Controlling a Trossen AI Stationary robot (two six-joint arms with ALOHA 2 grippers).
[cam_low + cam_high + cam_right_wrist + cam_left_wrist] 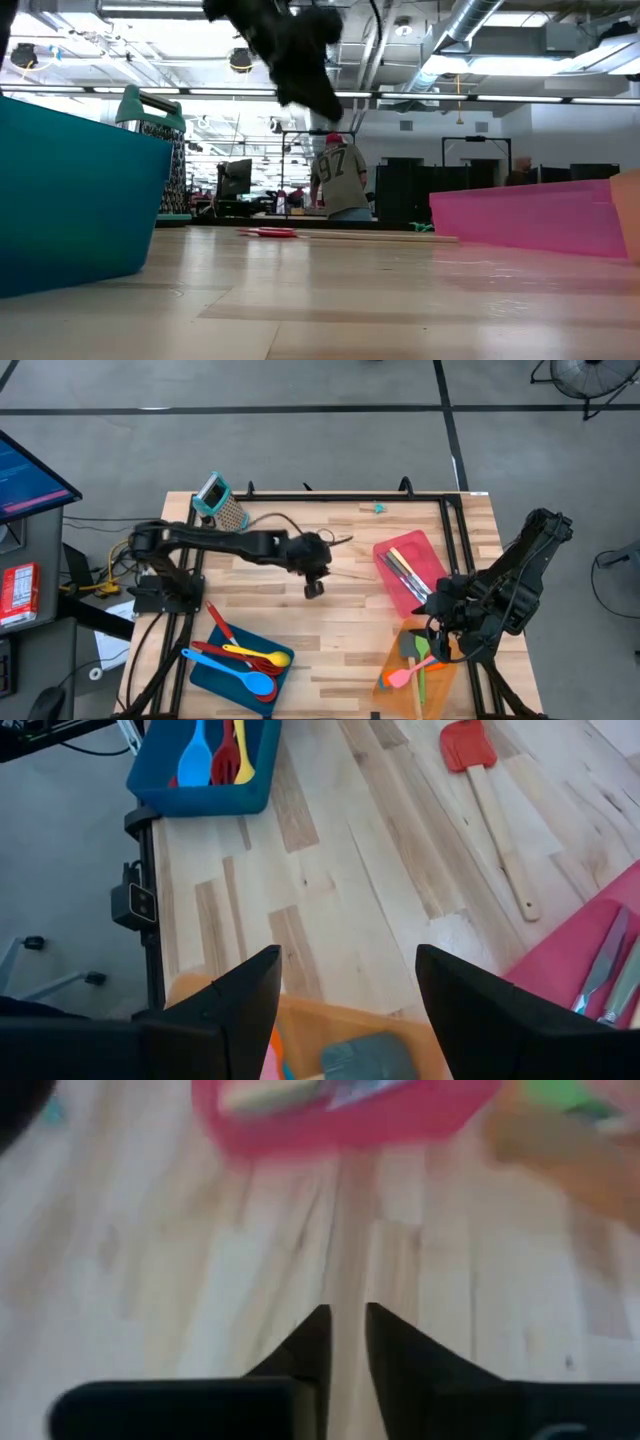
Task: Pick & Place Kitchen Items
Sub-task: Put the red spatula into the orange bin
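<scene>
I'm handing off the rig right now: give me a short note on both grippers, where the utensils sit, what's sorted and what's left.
Left gripper: over mid-table, fingers nearly shut, holding nothing.
Right gripper: open and empty, above the orange tray.
Done: blue tray holds red, yellow and blue utensils; red tray holds slim metal and yellow pieces; orange tray holds pink, green and grey ones.
Left: one red spatula with wooden handle lies loose on the table between the trays. The box grater stands at the far left corner.
</scene>
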